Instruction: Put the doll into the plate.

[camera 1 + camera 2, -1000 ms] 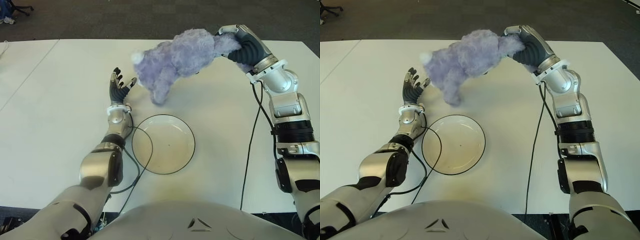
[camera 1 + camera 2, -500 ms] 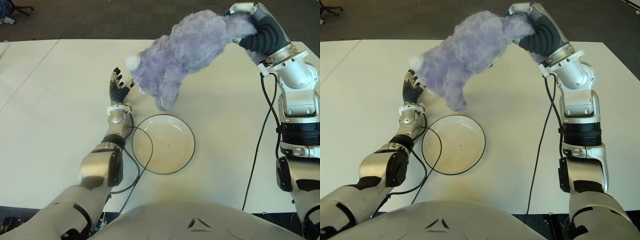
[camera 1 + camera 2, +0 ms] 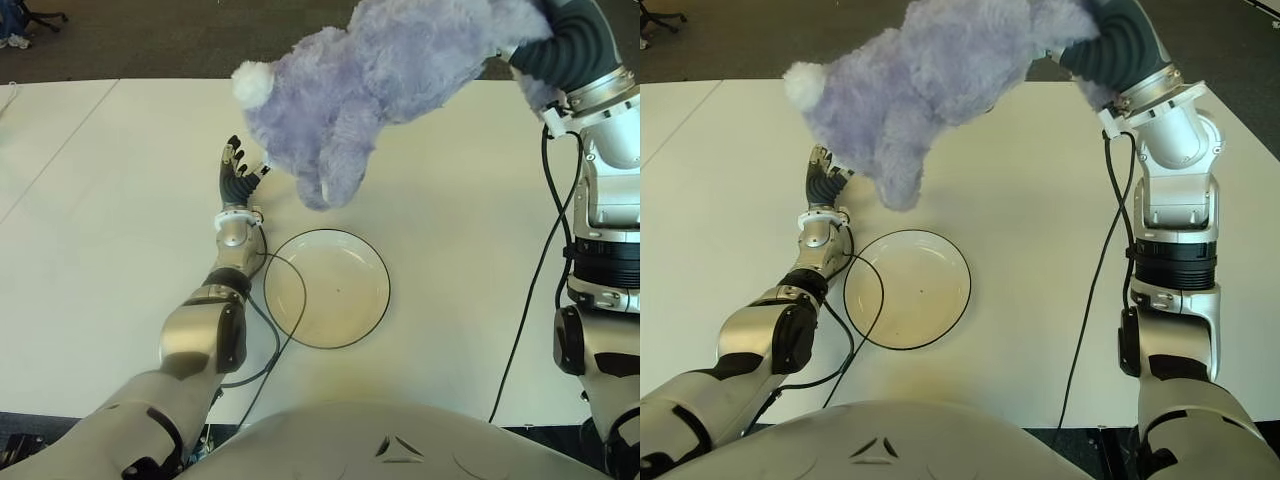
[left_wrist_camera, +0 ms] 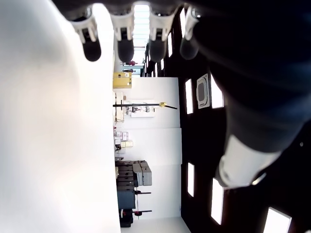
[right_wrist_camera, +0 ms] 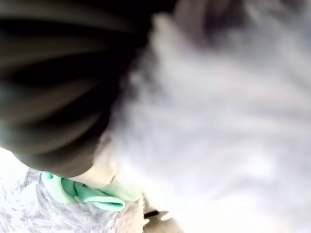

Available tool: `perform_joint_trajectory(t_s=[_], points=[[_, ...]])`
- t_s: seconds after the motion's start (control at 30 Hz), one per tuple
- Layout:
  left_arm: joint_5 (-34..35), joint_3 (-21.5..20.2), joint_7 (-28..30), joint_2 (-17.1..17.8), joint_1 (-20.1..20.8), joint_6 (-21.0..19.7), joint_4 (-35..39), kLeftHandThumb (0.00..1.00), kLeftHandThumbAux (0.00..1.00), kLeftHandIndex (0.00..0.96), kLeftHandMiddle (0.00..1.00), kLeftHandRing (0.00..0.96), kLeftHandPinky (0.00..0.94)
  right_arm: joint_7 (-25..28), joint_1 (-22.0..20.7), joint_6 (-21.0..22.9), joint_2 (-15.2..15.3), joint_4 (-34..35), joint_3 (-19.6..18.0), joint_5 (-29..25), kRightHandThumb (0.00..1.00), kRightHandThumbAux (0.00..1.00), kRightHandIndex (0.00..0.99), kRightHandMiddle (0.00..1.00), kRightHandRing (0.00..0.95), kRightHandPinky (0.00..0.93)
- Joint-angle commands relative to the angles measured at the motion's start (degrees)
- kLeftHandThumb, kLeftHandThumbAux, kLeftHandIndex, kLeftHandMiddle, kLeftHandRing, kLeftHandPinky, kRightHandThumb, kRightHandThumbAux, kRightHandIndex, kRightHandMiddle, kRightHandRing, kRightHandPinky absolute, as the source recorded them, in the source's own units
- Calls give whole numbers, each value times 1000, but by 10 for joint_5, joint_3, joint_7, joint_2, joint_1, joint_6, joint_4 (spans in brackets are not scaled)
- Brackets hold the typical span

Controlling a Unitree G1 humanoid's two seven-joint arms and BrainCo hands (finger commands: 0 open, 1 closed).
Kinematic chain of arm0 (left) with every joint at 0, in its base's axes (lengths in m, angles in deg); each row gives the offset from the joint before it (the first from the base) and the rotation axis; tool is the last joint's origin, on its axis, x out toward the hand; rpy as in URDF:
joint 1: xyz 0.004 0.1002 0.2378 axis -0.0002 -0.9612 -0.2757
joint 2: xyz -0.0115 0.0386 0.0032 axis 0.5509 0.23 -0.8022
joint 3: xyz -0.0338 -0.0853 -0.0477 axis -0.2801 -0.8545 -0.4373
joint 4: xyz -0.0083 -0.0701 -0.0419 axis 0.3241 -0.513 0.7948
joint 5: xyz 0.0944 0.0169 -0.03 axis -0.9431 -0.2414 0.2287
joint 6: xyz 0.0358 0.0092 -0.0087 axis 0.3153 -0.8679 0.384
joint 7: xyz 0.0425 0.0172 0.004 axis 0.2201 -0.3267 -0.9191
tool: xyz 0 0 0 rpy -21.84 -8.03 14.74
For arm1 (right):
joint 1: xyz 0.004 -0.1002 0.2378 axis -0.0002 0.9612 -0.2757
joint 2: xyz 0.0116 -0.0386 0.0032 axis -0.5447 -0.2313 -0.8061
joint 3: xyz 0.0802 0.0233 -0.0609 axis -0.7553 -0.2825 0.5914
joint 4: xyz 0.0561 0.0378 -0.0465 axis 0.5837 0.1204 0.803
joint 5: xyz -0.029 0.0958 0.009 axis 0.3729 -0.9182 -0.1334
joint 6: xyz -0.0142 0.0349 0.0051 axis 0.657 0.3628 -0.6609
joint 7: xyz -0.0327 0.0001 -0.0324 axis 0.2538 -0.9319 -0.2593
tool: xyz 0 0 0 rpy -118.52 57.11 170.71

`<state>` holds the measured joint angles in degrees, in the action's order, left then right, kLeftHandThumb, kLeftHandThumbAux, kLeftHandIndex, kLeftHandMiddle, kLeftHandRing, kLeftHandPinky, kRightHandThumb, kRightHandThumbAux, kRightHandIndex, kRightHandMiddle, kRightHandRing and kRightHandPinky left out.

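Purple, shaggy plush doll [image 3: 370,90]: one unit, with a round white tail, clasped in the right hand [image 3: 1110,45] and held in the air above and beyond the plate [image 3: 327,288]. Plate: one, round, shallow, cream with a dark rim, on the white table [image 3: 110,220]. Left hand [image 3: 236,178], just left of the plate's far edge: fingers extended, holding nothing.

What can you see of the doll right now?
The doll is a shaggy purple plush animal with a white pom tail. The right hand grips one end and holds it in the air, tail end and legs hanging toward the left hand, above the table beyond the empty plate. A mint-green piece shows in the right wrist view.
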<state>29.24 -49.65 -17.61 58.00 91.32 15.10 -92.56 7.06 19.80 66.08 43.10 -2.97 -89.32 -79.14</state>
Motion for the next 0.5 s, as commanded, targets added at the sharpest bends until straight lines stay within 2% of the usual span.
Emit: perform_joint_trajectory(t_s=[0.03,0.2,0.37,0.5], points=[[-4,8,-8,-31,-84,-64,-58,67,770,52,76,76,87,10,-29,21,7,10,-11,-25,691,720,437,820,846,832],[-6,11,-9,-32,-83,-66,-58,52,773,47,68,68,77,7,-40,40,7,13,-15,-28,693,717,437,813,843,834],[-1,7,-6,-32,-81,-66,-57,53,773,48,62,61,71,2,-47,107,8,38,-29,-34,692,716,437,814,843,839],[-2,8,-7,-33,-82,-63,-57,55,772,47,60,57,72,-8,-55,108,14,44,-31,-16,692,716,437,813,843,837]])
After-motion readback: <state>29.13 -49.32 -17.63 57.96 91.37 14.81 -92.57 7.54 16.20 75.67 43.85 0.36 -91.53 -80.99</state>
